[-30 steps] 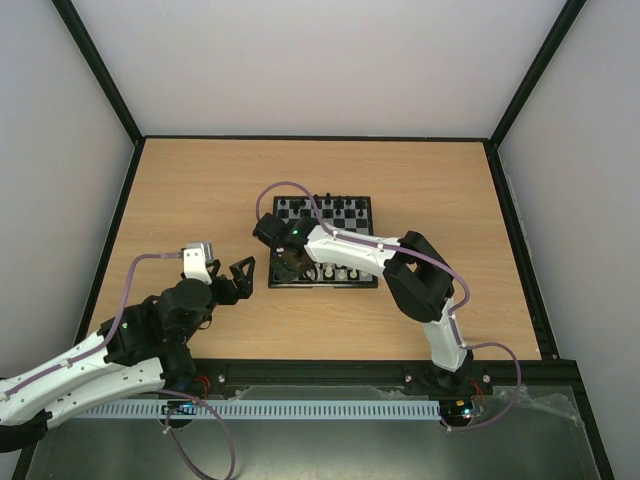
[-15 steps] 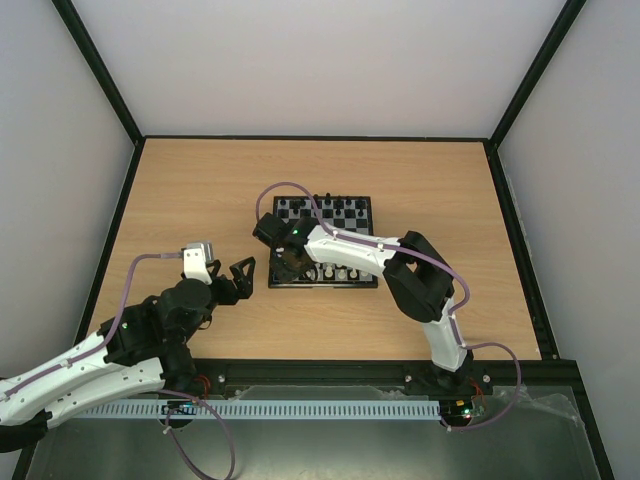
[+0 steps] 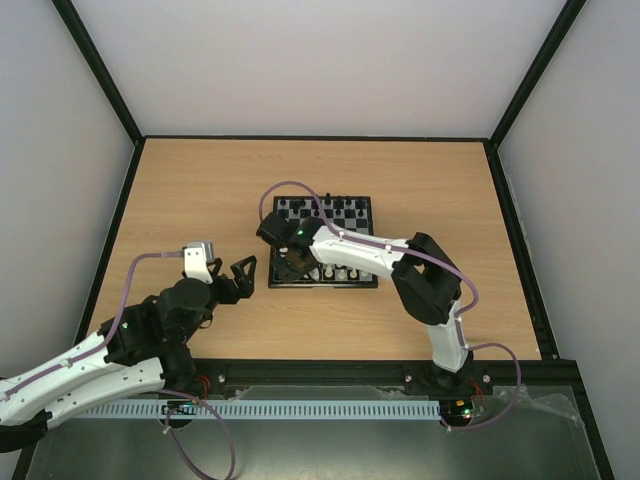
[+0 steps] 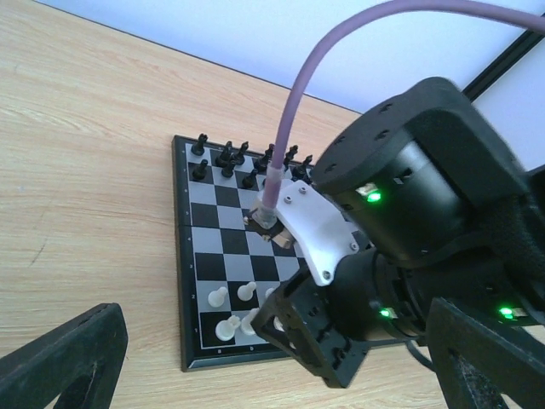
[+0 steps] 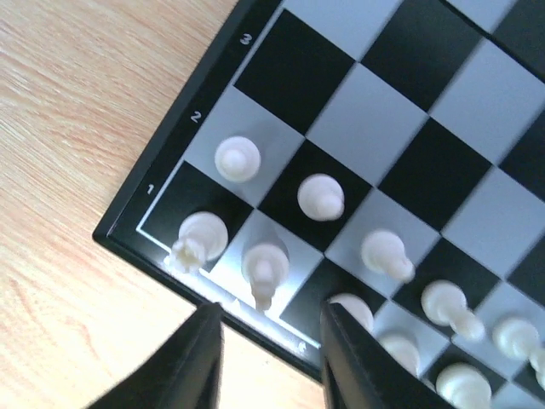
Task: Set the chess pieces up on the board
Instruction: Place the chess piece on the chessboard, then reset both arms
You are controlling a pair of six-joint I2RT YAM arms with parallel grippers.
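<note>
**Top view:** the board (image 3: pixel 355 226) lies under the right gripper (image 3: pixel 285 262). The left gripper (image 3: pixel 243 272) hangs beside it, jaws wide apart.
**Left wrist:** black pieces (image 4: pixel 226 158) are ranked on the far rows.
**Right wrist:** the jaws are slightly parted and empty. The chess pieces (image 5: pixel 322 196) stand just ahead in two rows, so setup looks nearly done.

Top cam overhead, wrist cams close, all share board (image 4: pixel 213 230)
</note>
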